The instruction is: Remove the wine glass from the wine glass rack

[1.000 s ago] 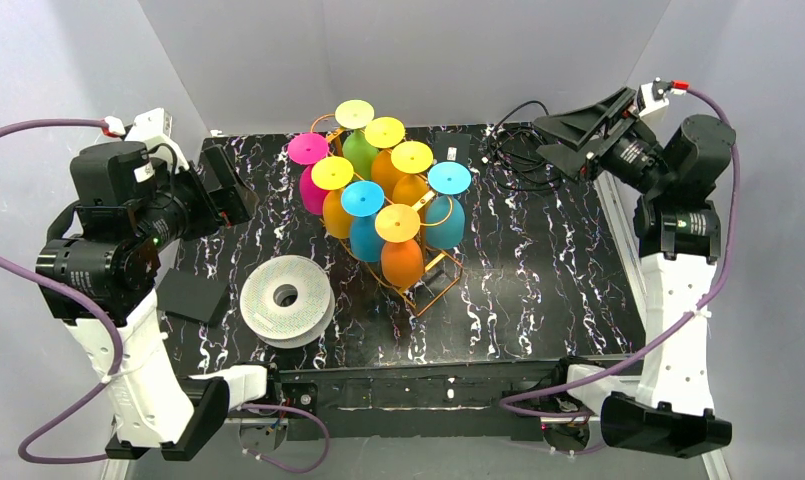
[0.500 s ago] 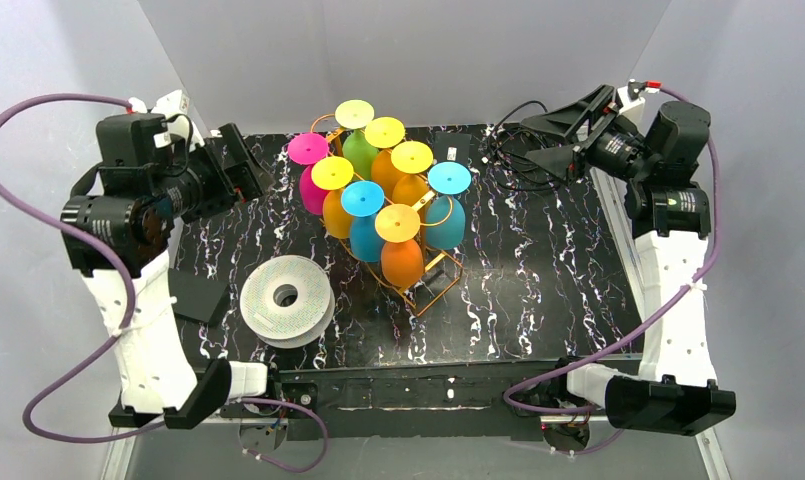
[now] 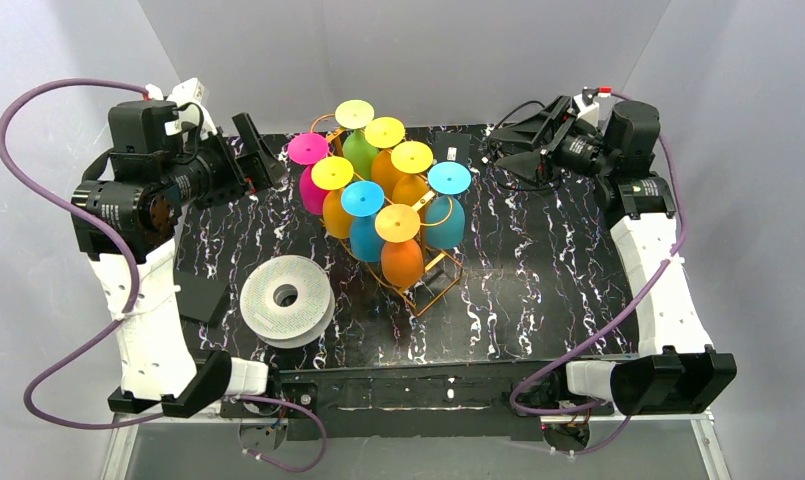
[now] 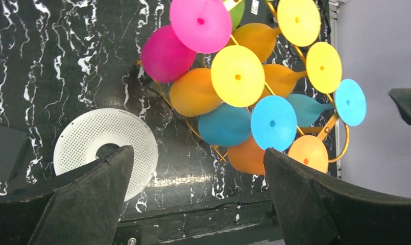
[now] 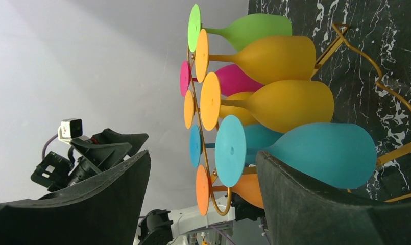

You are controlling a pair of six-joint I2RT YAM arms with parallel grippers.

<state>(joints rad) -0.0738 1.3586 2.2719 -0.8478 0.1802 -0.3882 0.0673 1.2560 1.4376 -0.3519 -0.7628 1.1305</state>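
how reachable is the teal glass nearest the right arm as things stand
Probably yes. The right gripper is open and faces the rack. The teal glass hangs on its near side, framed between the fingers in the wrist view, with nothing in between.

Rack (image 4: pixel 328 127) loops hidden btwn 8 glasses (image 4: pixel 273 122)

Left gripper (image 4: pixel 197 153), jaws wide apart, looks down on colourful wine glasses (image 4: pixel 237 76) beside a white spool (image 4: pixel 78 145).
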